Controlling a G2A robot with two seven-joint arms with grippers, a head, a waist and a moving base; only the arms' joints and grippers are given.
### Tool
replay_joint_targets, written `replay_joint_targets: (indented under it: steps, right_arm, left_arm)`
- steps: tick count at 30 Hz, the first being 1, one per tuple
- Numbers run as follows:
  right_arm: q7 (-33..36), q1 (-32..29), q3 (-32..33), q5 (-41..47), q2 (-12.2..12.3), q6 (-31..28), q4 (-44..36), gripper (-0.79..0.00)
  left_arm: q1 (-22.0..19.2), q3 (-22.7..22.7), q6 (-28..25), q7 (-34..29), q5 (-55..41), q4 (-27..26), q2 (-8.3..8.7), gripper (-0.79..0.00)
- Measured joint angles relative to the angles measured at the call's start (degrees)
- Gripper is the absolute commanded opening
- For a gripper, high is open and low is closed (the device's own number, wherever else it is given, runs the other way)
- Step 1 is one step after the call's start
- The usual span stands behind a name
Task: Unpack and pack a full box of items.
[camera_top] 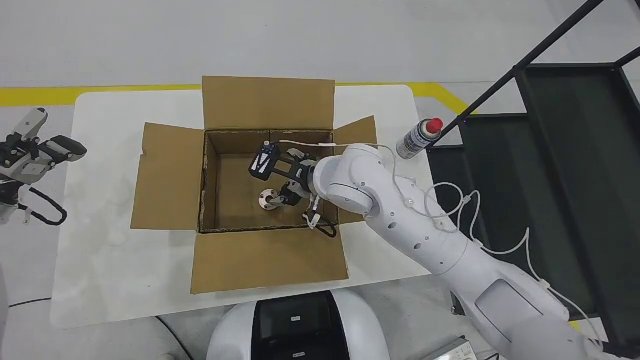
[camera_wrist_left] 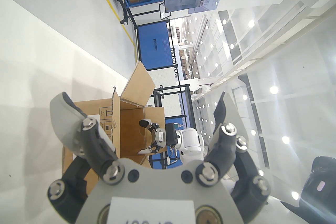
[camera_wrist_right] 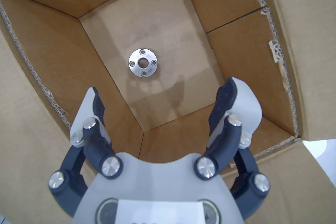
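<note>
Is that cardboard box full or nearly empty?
Nearly empty: one round metal flange lies on the floor of the cardboard box, below the open right gripper.

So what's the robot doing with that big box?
The robot's right gripper is down inside the open brown cardboard box. Its fingers are spread open above a round silver metal disc with holes that lies on the box floor, and they hold nothing. The left gripper is open too, off past the edge of the white table. A grey can with a red cap sits outside the box.
</note>
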Motion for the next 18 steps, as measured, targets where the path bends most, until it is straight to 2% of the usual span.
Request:
replay_joint_targets:
  steps: [8, 12, 18]
  right_arm:
    - [-0.62, 0.28, -1.0, -0.8, -0.26, -0.63, 0.81, 0.0]
    - [1.42, 3.04, -4.3, -2.96, -1.51, 0.55, 4.54, 0.0]
    - [1.91, 6.58, -6.86, -0.3, -3.27, -0.39, 9.61, 0.0]
  left_arm:
    - [0.0, 0.0, 0.0, 0.0, 0.0, 0.0, 0.0, 0.0]
    - [0.0, 0.0, 0.0, 0.0, 0.0, 0.0, 0.0, 0.0]
    - [0.0, 0.0, 0.0, 0.0, 0.0, 0.0, 0.0, 0.0]
